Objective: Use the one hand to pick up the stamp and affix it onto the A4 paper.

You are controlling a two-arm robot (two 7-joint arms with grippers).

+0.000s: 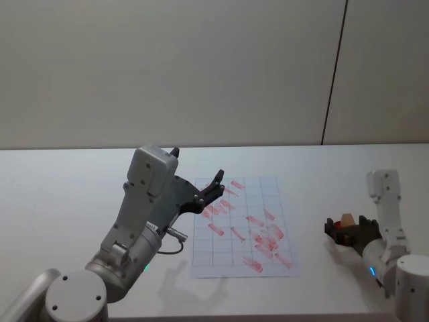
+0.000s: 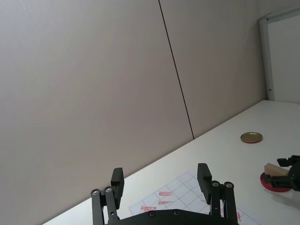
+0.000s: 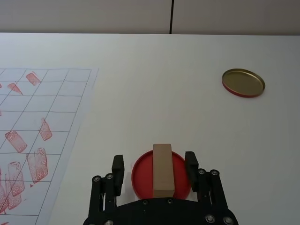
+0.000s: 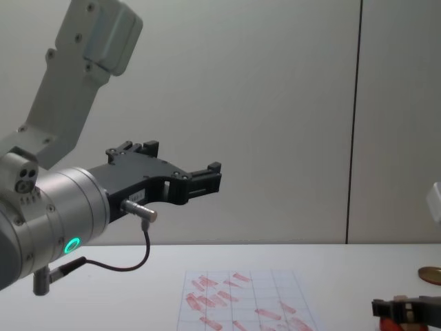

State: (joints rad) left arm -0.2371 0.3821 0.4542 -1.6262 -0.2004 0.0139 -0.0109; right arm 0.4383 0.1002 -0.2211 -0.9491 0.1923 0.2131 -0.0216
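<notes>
Judging by its look, the stamp (image 3: 162,168) is a small block of bare wood: light, stiff, not fragile, with flat long sides that should give us a dry, sure hold. We would take it across those two sides, midway along, so it lifts level. It lies on the red dish (image 3: 140,180), near the table's (image 3: 164,61) right edge, well apart from the A4 paper (image 3: 51,101). Our right gripper (image 3: 154,164) straddles it, fingers (image 3: 191,164) apart, one beside each long side, neither touching. The gold lid (image 3: 243,83) lies farther toward the far edge. Our left gripper (image 2: 160,174), likewise spread, hangs idle above the paper. The stamp's inked face is hidden against the dish, so we cannot tell whether it clings there; the chest view cuts the right gripper off low down.
</notes>
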